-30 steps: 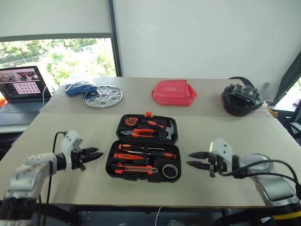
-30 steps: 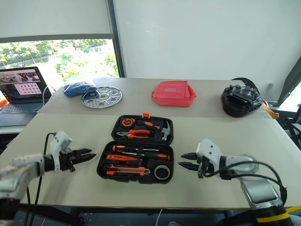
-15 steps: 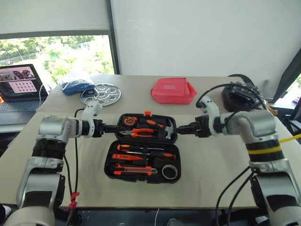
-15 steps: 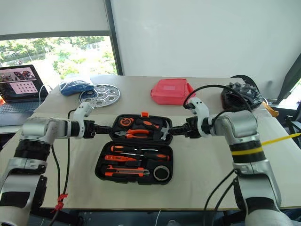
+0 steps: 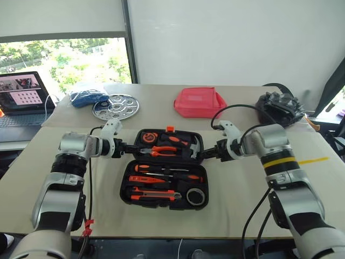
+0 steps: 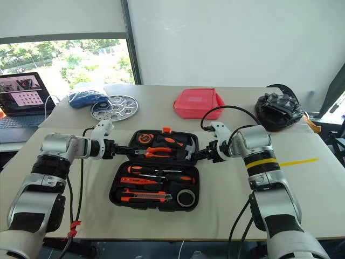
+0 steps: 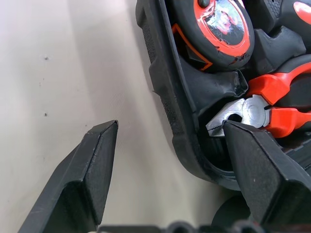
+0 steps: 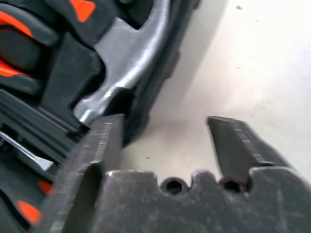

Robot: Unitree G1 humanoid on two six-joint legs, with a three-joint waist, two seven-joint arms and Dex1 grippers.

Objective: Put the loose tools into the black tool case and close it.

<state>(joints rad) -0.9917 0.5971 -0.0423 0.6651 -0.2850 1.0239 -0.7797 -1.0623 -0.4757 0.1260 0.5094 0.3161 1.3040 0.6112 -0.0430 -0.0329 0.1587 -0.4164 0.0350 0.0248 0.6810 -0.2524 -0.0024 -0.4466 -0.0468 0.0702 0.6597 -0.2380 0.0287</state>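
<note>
I see the black tool case (image 5: 164, 175) lying open flat on the tan table (image 5: 237, 205), lid half on the far side, orange latch (image 5: 170, 129) at the far edge. My left gripper (image 5: 129, 147) is at the lid's left edge and my right gripper (image 5: 204, 154) is at the lid's right edge, both pointing inward at it. In the left wrist view the fingers (image 7: 87, 179) stand apart, straddling the lid rim with one inside by the pliers (image 7: 272, 104) and one outside over the table, nothing clamped. In the right wrist view the fingers (image 8: 97, 145) are spread too, one over the rim beside the hammer (image 8: 126, 58), the other over bare table. The screwdrivers (image 5: 167, 170), utility knife (image 5: 153, 194) and tape roll (image 5: 195, 196) sit in the near half's slots. A red pouch (image 5: 200, 102), a metal disc (image 5: 115, 106) and a laptop (image 5: 19, 97) sit further back.
</note>
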